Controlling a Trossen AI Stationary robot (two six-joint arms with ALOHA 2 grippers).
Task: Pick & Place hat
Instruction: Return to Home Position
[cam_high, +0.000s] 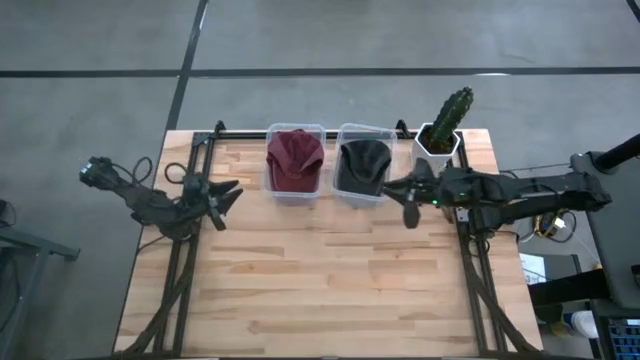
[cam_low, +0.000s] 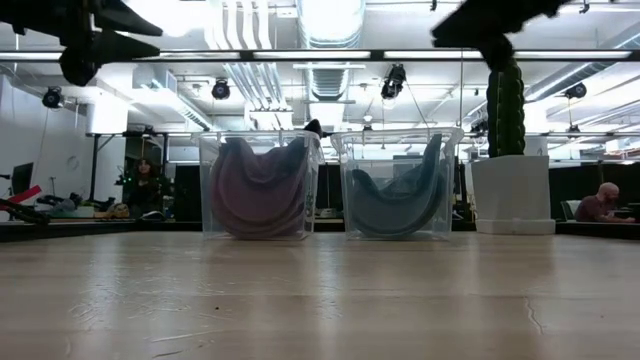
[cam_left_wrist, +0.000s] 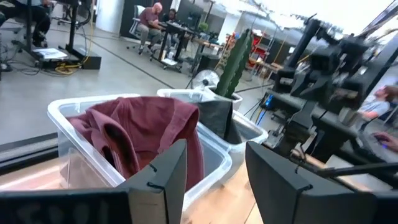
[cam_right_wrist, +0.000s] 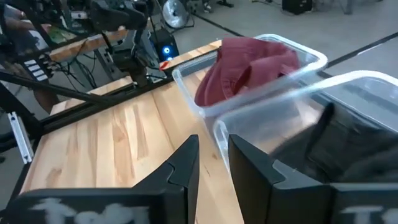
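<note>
A dark red hat (cam_high: 295, 158) lies crumpled in the left clear plastic bin (cam_high: 272, 187), and a black hat (cam_high: 362, 165) fills the bin (cam_high: 345, 195) beside it. Both bins stand at the table's far edge; the low view shows the red hat (cam_low: 258, 188) and the black hat (cam_low: 398, 195) through their walls. My left gripper (cam_high: 225, 196) hovers open above the table, left of the red hat's bin, fingers pointing at it (cam_left_wrist: 214, 177). My right gripper (cam_high: 404, 198) hovers just right of the black hat's bin, fingers a little apart (cam_right_wrist: 213, 155), holding nothing.
A cactus (cam_high: 450, 112) in a white pot (cam_high: 436, 147) stands at the far right corner, close behind my right arm. The wooden tabletop (cam_high: 320, 280) stretches bare toward the near edge. People sit at desks in the room beyond (cam_low: 603, 203).
</note>
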